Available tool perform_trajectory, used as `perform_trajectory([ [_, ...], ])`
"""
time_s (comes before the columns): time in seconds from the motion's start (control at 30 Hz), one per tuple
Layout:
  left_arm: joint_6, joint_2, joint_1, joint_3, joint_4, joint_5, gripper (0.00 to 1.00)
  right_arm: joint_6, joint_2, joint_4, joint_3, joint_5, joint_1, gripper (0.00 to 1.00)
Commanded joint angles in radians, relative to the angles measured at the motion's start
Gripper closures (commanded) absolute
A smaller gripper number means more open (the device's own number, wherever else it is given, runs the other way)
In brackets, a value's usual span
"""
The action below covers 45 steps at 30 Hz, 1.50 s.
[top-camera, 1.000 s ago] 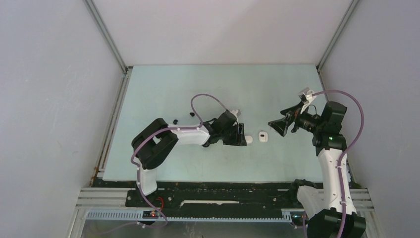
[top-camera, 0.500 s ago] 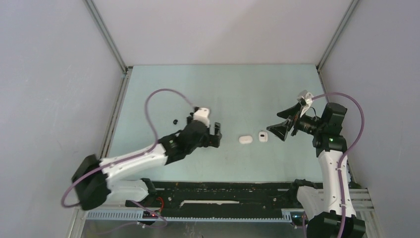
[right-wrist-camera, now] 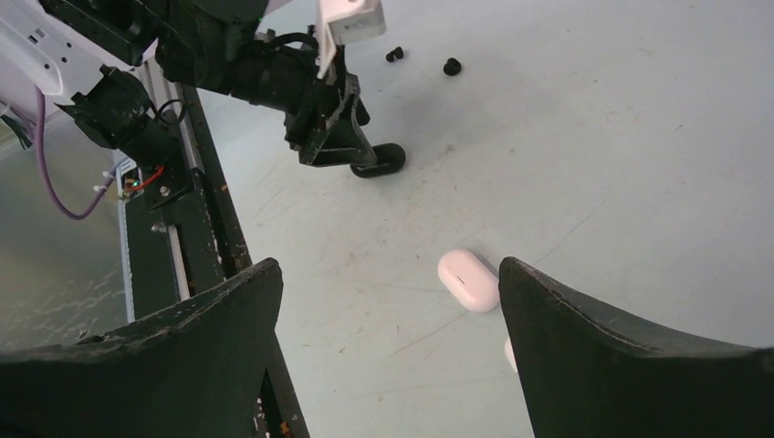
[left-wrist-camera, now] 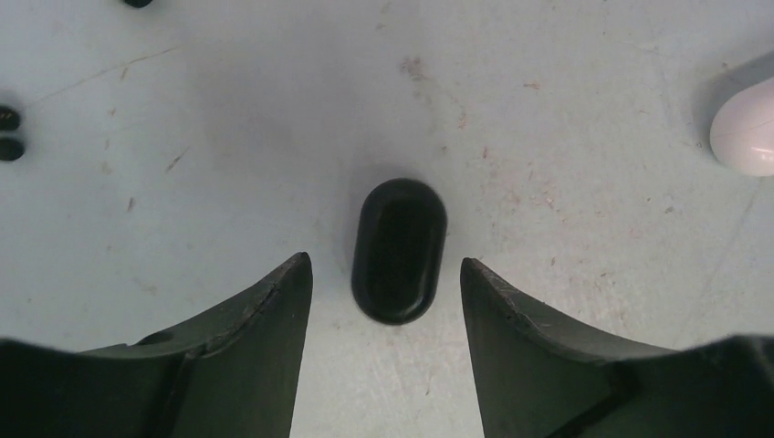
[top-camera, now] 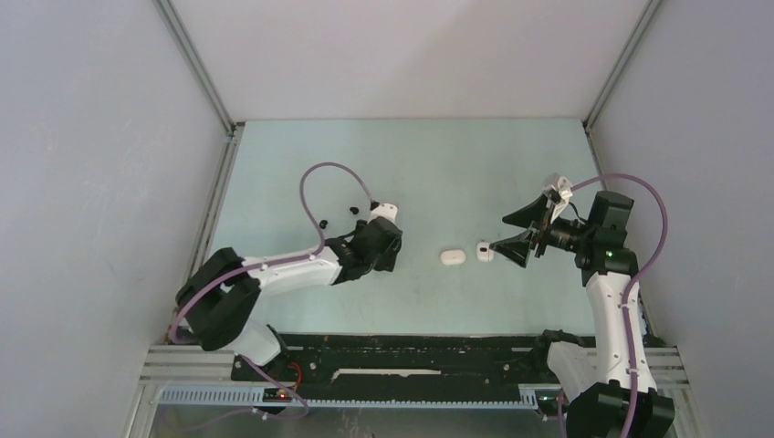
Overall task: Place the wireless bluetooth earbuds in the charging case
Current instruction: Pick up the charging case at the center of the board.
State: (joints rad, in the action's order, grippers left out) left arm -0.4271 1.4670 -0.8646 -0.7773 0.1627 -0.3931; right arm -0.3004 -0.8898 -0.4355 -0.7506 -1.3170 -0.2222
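Note:
My left gripper (left-wrist-camera: pixel 383 263) is open low over the table, one finger on each side of the near end of a closed black charging case (left-wrist-camera: pixel 400 251), with a gap on both sides. Two black earbuds (top-camera: pixel 321 223) (top-camera: pixel 351 209) lie loose behind it, also seen as small black earbuds (right-wrist-camera: pixel 452 66) in the right wrist view. A closed white case (top-camera: pixel 452 257) lies mid-table, and a second white case (top-camera: pixel 484 251) sits just right of it. My right gripper (top-camera: pixel 500 234) hangs open and empty, its lower fingertip close to that second case.
The black rail (top-camera: pixel 411 351) with the arm bases runs along the near table edge. Grey walls and aluminium frame posts (top-camera: pixel 196 68) close in the table on three sides. The left arm's purple cable (top-camera: pixel 329 173) loops above the earbuds.
My left arm has pulled its gripper back left, away from the white case, and now straddles the black case. My right gripper has edged down and left towards the second white case.

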Motion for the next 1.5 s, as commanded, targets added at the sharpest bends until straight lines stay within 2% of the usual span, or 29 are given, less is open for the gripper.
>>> perform_trajectory([
  [0.0,0.042,0.094,-0.032,-0.096,0.073,-0.034,0.34,-0.071,0.010,-0.038,-0.018,0.010,-0.002,0.10],
  [0.37,0.032,0.213,-0.043,-0.192,0.171,-0.057,0.42,-0.101,0.009,-0.059,-0.019,0.003,-0.002,0.11],
  [0.57,0.034,0.247,-0.042,-0.200,0.184,-0.009,0.60,-0.109,0.012,-0.067,-0.020,0.002,-0.003,0.11],
  [0.73,0.054,0.185,-0.062,-0.220,0.240,0.066,0.70,-0.147,0.018,-0.095,-0.019,-0.011,-0.003,0.12],
  [0.8,0.081,0.130,-0.075,-0.217,0.237,0.161,0.72,-0.180,0.021,-0.111,-0.019,-0.015,-0.002,0.13],
  [0.9,0.093,0.017,-0.076,-0.188,0.166,0.385,0.74,-0.247,0.027,-0.148,-0.019,-0.012,0.019,0.15],
  [1.03,0.109,-0.077,-0.075,-0.161,0.119,0.657,0.76,-0.340,0.047,-0.184,-0.019,0.052,0.100,0.18],
  [1.13,0.120,-0.108,-0.074,-0.185,0.177,0.808,0.76,-0.429,0.073,-0.213,-0.019,0.137,0.207,0.20],
  [1.27,0.132,-0.155,-0.070,-0.189,0.218,0.973,0.77,-0.563,0.113,-0.274,-0.027,0.272,0.423,0.22],
  [1.33,0.140,-0.168,-0.058,-0.184,0.240,1.035,0.77,-0.633,0.101,-0.350,-0.056,0.283,0.490,0.24],
  [1.47,0.140,-0.175,-0.030,-0.153,0.232,1.183,0.78,-0.661,0.086,-0.407,-0.085,0.285,0.578,0.25],
])
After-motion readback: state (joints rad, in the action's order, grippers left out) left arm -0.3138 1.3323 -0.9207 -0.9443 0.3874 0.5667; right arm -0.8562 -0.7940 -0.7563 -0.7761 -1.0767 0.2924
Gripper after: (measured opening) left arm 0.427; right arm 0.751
